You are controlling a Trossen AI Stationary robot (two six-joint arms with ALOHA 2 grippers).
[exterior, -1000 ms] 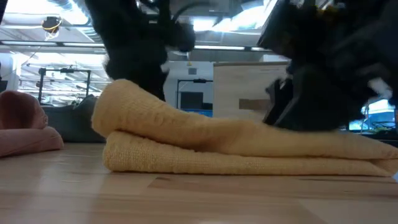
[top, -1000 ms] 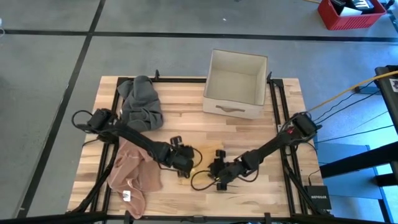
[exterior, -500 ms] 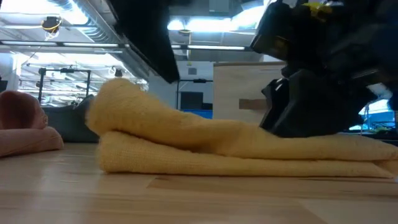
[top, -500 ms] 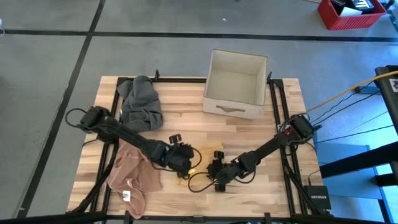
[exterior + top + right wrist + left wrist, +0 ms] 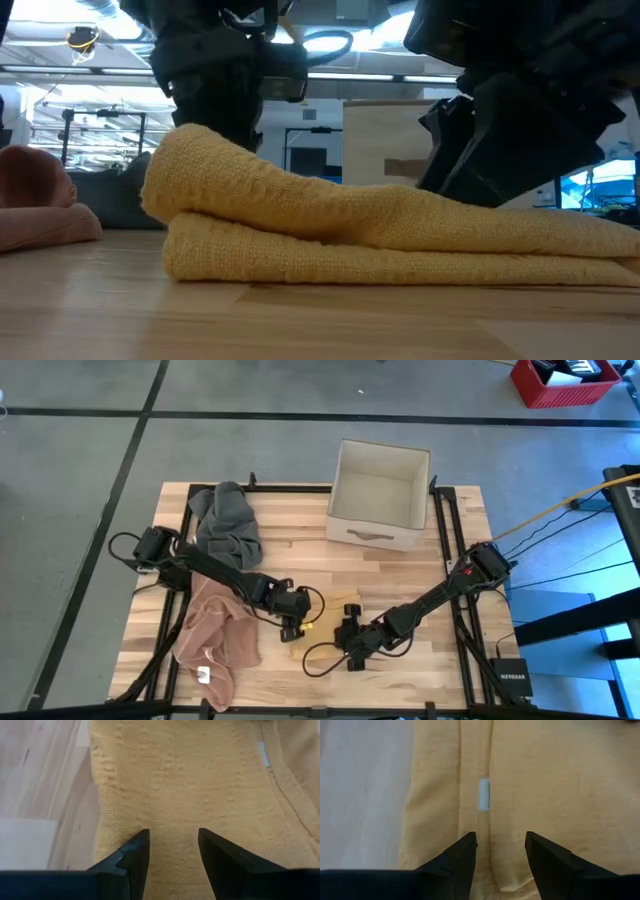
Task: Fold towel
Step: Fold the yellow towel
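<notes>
On the left edge of the table (image 5: 400, 570), well left of the yellow towel (image 5: 322, 622), a pinkish cloth (image 5: 215, 645) lies crumpled, and beyond it a grey cloth (image 5: 227, 528) sits bunched near the far left corner. Both are well apart from the towel.

Now the left gripper (image 5: 296, 628): it is down over the towel's left part, and the left wrist view shows its two dark fingers (image 5: 460, 860) spread apart with nothing between them, the fabric lying flat beneath with a small white tag (image 5: 484, 794) showing just ahead of the tips. Open, holding nothing.

The towel itself lies in the middle of the table's near half, mostly hidden from above by the two grippers. From the low view it is folded over on itself, a thick rounded fold (image 5: 190, 170) at its left end and two layers running flat to the right.

Just right of the towel's middle, the right gripper (image 5: 352, 645) is over the cloth too, fingers (image 5: 132, 855) parted above the waffle weave, gripping nothing, bare wood beside the towel's edge.

Far beyond the towel, a white open box (image 5: 380, 495) stands at the back edge.
</notes>
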